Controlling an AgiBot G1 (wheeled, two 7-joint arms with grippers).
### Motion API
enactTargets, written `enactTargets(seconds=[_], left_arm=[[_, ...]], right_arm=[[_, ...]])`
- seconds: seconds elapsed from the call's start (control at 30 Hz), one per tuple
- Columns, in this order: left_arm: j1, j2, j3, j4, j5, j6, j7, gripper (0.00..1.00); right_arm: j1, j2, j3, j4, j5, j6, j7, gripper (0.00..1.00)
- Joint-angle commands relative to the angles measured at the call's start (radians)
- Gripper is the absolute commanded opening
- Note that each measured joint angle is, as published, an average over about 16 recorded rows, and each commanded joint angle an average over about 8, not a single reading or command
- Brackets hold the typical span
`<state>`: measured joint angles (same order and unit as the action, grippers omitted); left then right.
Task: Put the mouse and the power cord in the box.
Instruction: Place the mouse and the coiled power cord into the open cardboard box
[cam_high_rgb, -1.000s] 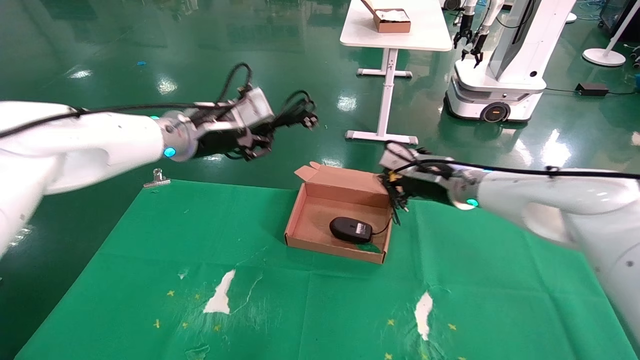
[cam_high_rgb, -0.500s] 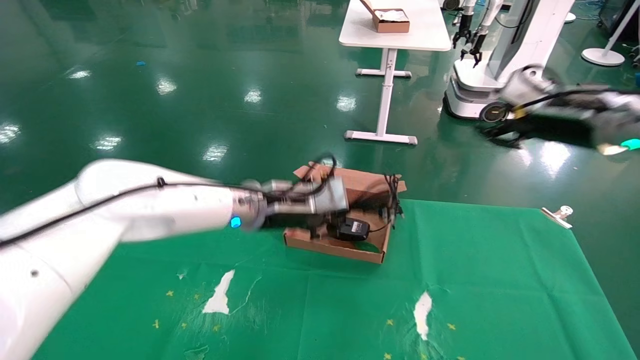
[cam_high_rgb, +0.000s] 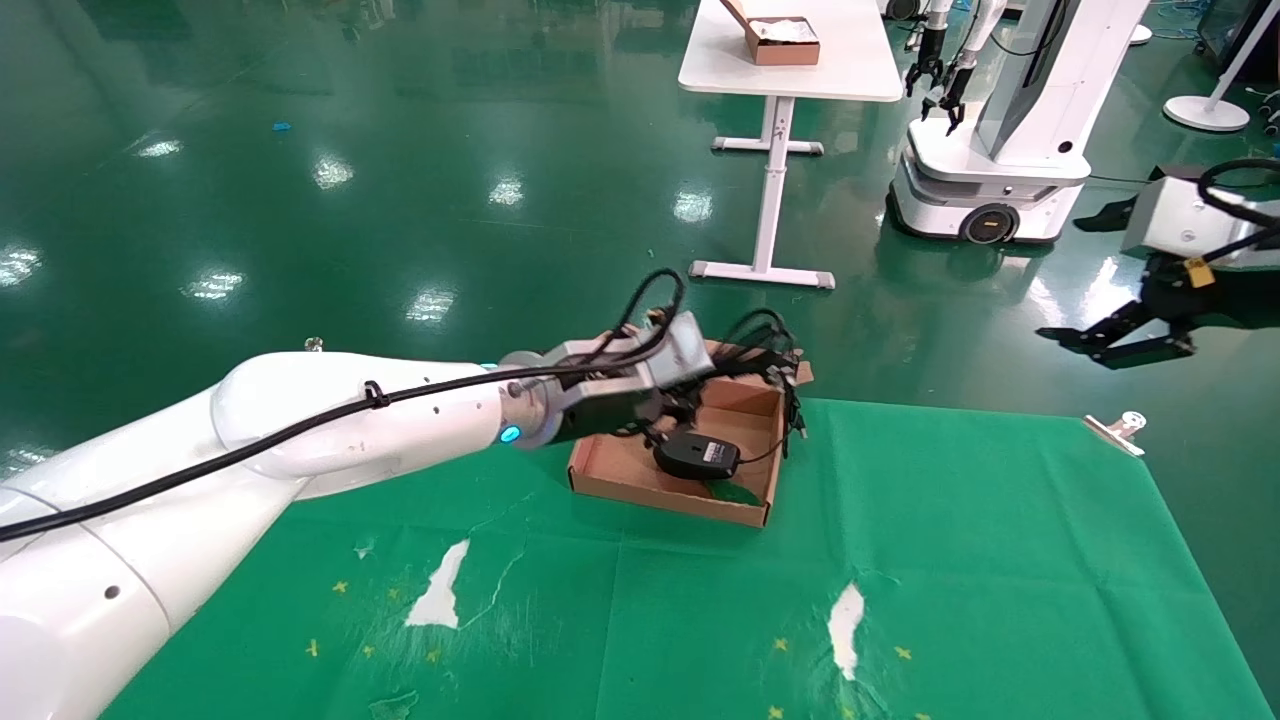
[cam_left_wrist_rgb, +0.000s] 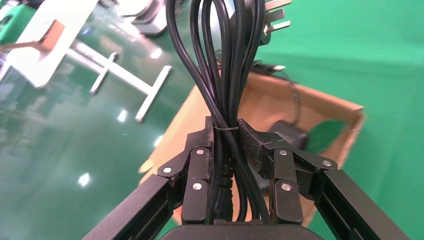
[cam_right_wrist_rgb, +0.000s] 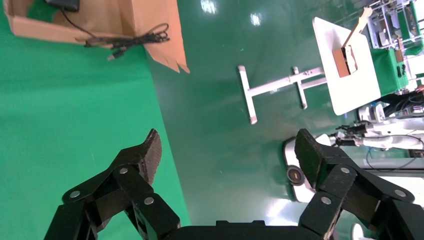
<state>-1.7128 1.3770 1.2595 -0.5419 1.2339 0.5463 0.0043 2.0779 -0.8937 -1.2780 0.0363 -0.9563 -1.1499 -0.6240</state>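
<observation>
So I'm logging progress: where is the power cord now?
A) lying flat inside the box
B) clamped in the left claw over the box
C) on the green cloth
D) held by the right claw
B: the left claw is shut on the power cord, above the box.

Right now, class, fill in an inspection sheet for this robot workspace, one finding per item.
Surface: green cloth, white torn patches.
Job's things: mouse lies in the open cardboard box; power cord clamped over the box.
Clutter: metal clip at the cloth edge.
Grippers: left gripper shut on the power cord; right gripper open, off to the side.
Cables: mouse cable drapes over the box wall.
Surroundings: white table, another robot.
</observation>
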Motion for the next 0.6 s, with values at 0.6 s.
enactTargets(seconds=[0.6], left_arm=[[0.026, -0.049, 0.041, -0.084, -0.042, -0.024, -0.104, 1.00]], right_arm=[[0.017, 0.012, 0.022, 0.045, -0.009, -0.043, 0.022, 1.00]])
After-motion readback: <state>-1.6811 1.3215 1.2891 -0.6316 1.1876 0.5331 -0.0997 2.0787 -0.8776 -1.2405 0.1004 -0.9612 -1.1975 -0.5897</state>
